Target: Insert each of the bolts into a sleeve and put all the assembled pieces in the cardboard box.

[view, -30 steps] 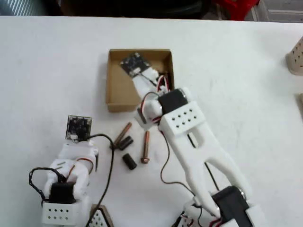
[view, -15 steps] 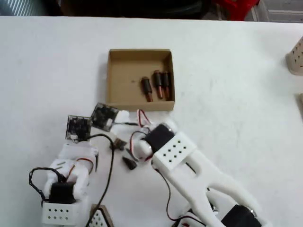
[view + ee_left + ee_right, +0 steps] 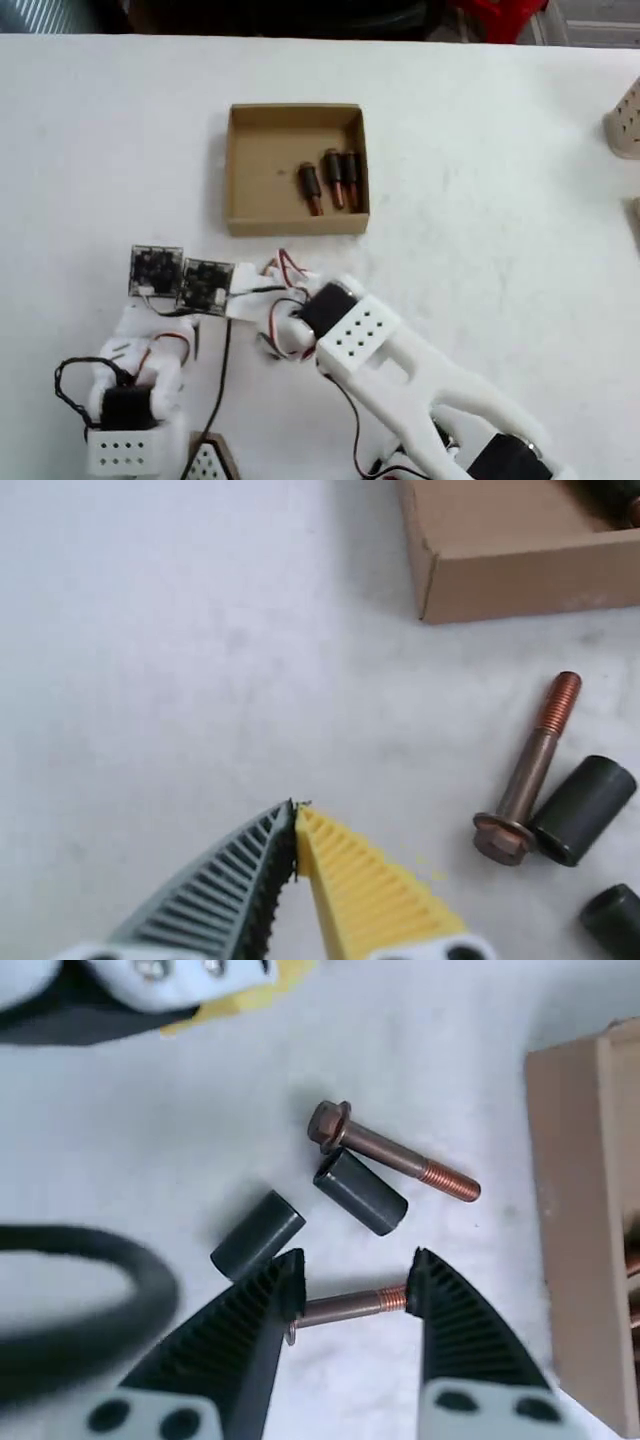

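Observation:
Three bolts fitted with black sleeves (image 3: 333, 178) lie in the cardboard box (image 3: 262, 215). My right gripper (image 3: 355, 1278) is open just above the table, its fingers on either side of a loose copper bolt (image 3: 345, 1307). Beyond it lie two black sleeves (image 3: 257, 1235) (image 3: 360, 1192) and a second bolt (image 3: 395, 1155). My left gripper (image 3: 295, 818) is shut on nothing, low over bare table. To its side are that second bolt (image 3: 527, 770) and a sleeve (image 3: 583, 810). In the high view my right arm (image 3: 350, 335) covers the loose parts.
The box's corner (image 3: 425, 575) stands close beyond the left gripper, and its wall (image 3: 590, 1220) lies beside the right gripper. A black cable (image 3: 80, 1300) loops near the right gripper. My left arm (image 3: 130, 400) sits at the near left. The table's far left is bare.
My right arm has pulled out of the box and swung down-left over the loose bolts and sleeves. Three assembled pieces now show in the box. My left arm shifted slightly left.

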Available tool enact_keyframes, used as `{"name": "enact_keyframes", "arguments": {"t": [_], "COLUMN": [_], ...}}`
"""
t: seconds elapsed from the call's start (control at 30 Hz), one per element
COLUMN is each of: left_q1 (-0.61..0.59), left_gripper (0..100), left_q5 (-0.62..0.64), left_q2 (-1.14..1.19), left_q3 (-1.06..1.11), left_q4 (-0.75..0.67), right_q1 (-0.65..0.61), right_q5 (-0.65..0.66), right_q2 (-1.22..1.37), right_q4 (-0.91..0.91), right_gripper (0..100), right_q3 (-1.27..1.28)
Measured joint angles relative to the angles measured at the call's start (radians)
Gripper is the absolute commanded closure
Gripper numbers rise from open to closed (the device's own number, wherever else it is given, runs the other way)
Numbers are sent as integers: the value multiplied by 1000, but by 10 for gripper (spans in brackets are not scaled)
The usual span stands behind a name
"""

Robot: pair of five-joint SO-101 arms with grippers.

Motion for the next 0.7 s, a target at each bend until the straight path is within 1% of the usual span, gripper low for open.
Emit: {"name": "enact_keyframes", "arguments": {"t": [0.13, 0.47, 0.6, 0.7], "left_q1": [-98, -350, -377, -382], "left_gripper": [976, 976, 976, 976], "left_q5": [-28, -14, -6, -3], "left_q2": [0, 0, 0, 0], "left_q3": [0, 0, 0, 0], "left_q4": [-14, -3, -2, -2], "right_q1": [-5, -5, -3, -5], "right_q5": [5, 6, 6, 6], "right_q2": [0, 0, 9, 75], "right_q4": [-49, -77, -114, -155], "right_gripper": [847, 847, 847, 847], "right_q3": [23, 25, 25, 25]}}
